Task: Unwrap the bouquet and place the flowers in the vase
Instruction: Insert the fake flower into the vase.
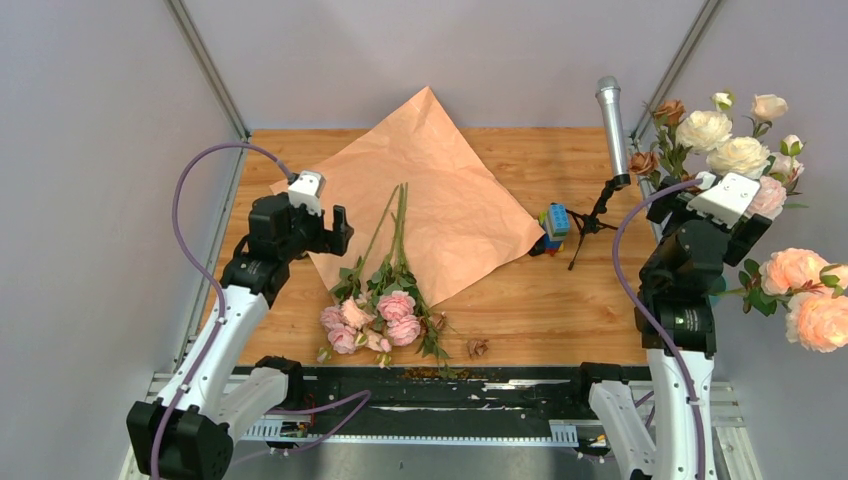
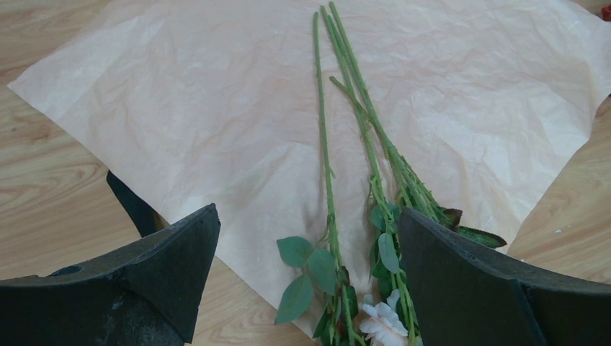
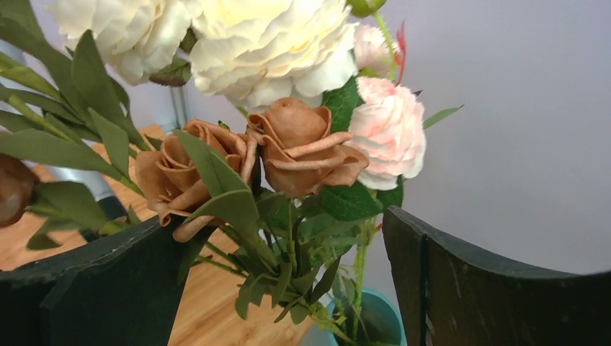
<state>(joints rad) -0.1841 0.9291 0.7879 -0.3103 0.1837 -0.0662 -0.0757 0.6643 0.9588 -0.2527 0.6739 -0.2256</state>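
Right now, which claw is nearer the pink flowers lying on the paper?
Left. The left claw hangs open just left of the flowers, over the paper. The right claw is far across the table's right side, at the vase.

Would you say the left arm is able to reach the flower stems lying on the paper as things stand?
Probably yes: the open left gripper faces the flowers on the paper, and nothing lies over their stems or in between.

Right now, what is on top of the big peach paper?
Long green stems of the pink and cream roses lie across the peach paper sheet; their blooms rest past its near edge on the wooden table. Anything beneath the paper is covered.
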